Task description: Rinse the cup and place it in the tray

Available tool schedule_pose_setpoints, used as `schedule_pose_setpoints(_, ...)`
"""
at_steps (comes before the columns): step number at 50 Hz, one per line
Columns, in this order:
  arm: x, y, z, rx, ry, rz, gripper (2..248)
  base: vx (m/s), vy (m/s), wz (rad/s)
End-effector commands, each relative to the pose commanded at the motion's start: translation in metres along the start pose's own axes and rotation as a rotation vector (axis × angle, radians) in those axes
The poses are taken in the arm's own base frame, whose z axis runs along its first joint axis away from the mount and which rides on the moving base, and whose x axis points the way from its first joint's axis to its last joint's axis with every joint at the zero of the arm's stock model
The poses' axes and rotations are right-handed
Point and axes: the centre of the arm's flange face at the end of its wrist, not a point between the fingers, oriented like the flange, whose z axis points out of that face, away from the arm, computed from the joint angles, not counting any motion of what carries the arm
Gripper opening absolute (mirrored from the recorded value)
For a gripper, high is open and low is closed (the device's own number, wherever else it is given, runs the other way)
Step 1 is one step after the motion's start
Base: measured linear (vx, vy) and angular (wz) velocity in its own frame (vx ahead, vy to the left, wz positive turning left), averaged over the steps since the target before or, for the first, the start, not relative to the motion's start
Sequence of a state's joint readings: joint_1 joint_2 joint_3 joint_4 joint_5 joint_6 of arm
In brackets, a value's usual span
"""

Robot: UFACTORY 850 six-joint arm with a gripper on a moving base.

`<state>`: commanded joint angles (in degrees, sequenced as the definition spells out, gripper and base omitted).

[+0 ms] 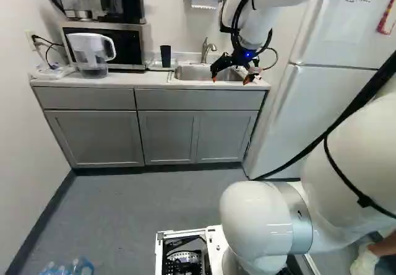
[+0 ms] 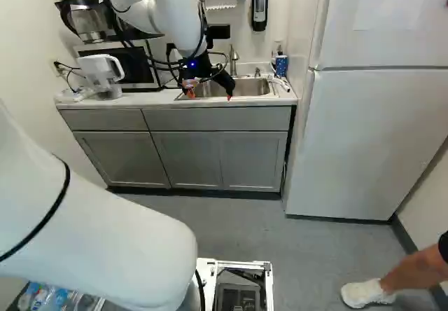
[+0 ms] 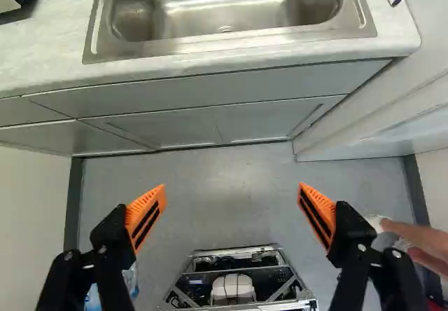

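Tool state: my gripper [image 3: 231,206] hangs with its two orange-padded fingers [image 3: 145,209] spread wide and nothing between them. In the wrist view it sits out past the front edge of the counter [image 3: 42,52], with the sink [image 3: 231,41] ahead of it.

Task item: the cup [image 1: 165,56], dark and tall, stands upright on the counter just left of the sink, well apart from the gripper. It is at the flat metal tray [image 1: 158,67] there. From the left base view I cannot tell whether its foot rests inside the tray or just behind it.

Stage: I judge this scene fits two readings. The cup may be waiting at the tray to be taken to the faucet [image 1: 207,49], or it may be rinsed and set down with the arm drawn clear. The pictures do not settle which, and I see no water running.

Handling notes, good for either case:
- Keep the fingers spread while near the cup, as a tall narrow cup tips easily if it is brushed from one side.
- Move the arm above counter height, clear of the faucet spout and the sink rim.
- Any grip should take the cup low on its wall, from two opposite sides.

Count:
- One cup.
- One tray.
- One sink.
- One faucet.
- One gripper with two fingers.
- One water jug [image 1: 91,53].
- One microwave [image 1: 127,44].
- One refrigerator [image 2: 371,115].
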<state>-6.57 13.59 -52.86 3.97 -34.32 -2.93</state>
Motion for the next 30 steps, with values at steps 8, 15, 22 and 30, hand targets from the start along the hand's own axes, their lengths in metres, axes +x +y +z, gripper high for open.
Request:
schedule_pose_setpoints(8, 0.0000, 0.0000, 0.0000, 0.000, 0.000, 0.000, 247, 0.000, 0.000, 0.000)
schedule_pose_setpoints(15, 0.0000, 0.0000, 0.0000, 0.000, 0.000, 0.000, 247, 0.000, 0.000, 0.000)
schedule_pose_setpoints(22, -0.0005, -0.0001, 0.0008, 0.000, 0.002, 0.000, 247, 0.000, 0.000, 0.000)
schedule_pose_setpoints(30, -0.0018, -0.0003, 0.0030, -0.001, 0.007, -0.001, 247, 0.000, 0.000, 0.000)
